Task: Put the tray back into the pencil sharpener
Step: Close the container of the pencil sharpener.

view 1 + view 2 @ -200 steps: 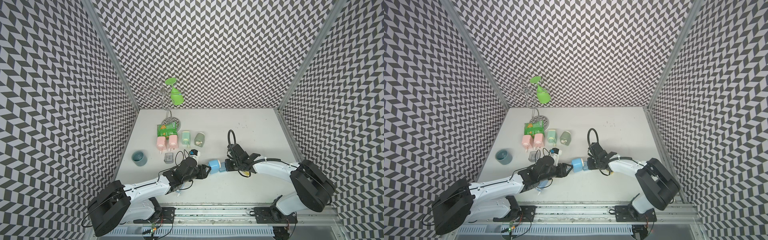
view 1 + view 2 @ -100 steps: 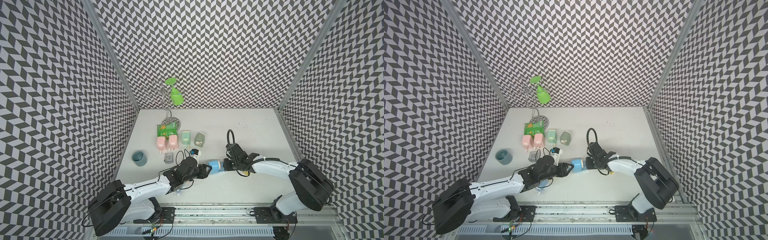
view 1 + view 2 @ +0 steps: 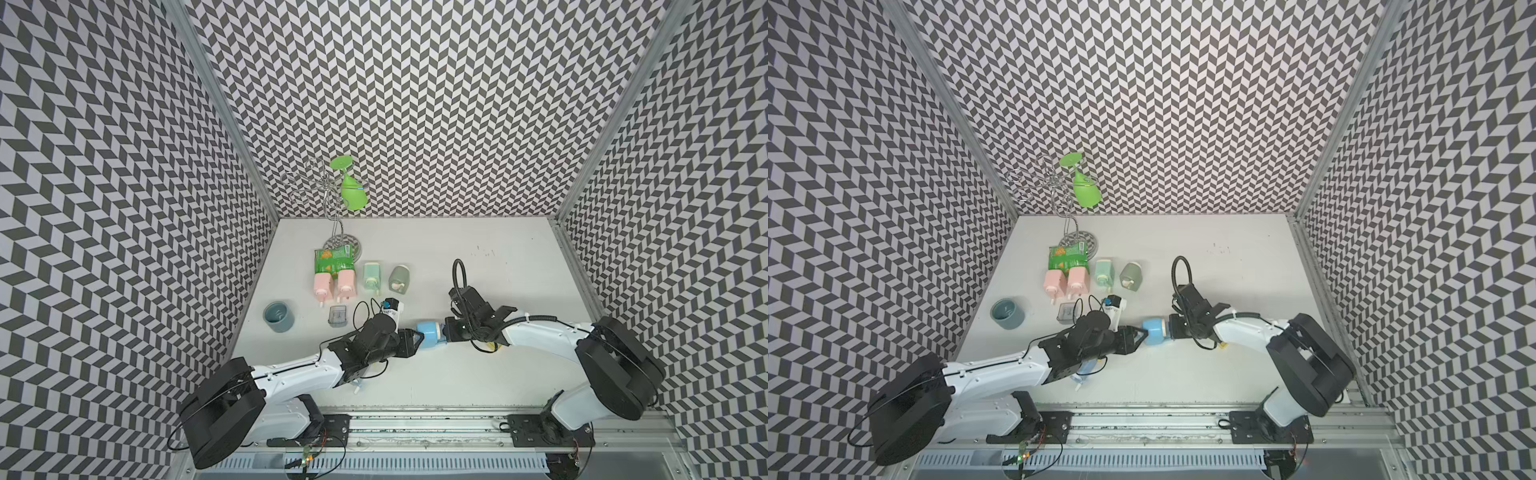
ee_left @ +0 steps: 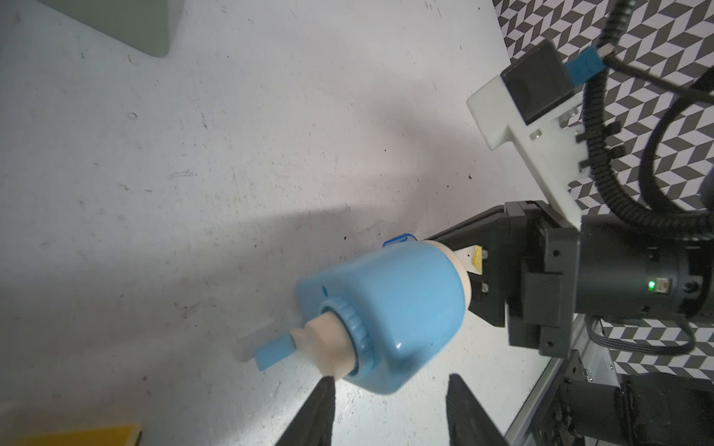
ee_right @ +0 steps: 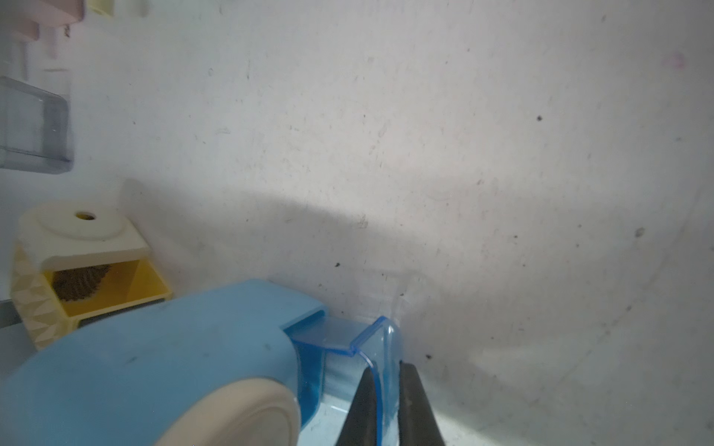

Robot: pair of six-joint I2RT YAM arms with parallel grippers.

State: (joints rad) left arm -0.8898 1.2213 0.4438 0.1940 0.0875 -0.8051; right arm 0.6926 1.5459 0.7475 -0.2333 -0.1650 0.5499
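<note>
Since one second ago little has moved: the right arm has crept slightly toward 9 o'clock, and the sharpener has stayed in its place. The right gripper (image 5: 386, 367) is clenched on the thin outer wall of the clear blue plastic tray (image 5: 336, 336). This tray sits partly inside the open end of the light blue rounded plastic pencil sharpener (image 3: 428, 332), and its outer end stands out. The left gripper (image 4: 390, 380) is released: its jaws stand apart at the crank end of the sharpener, with one fingertip (image 4: 326, 386) touching the cream crank hub (image 4: 328, 347) and the other apart from the body. In both top views the sharpener is near the 6 o'clock edge of the white table (image 3: 498, 270), with the left gripper at its 9 o'clock and the right gripper at its 3 o'clock. Farther at 9 o'clock, well apart, stands a grey-blue round cup (image 3: 278, 316). At 10 to 11 o'clock lie two pink pump bottles (image 3: 322, 286), a mint pump bottle (image 3: 371, 274) and a grey-green pump bottle (image 3: 400, 277).
</note>
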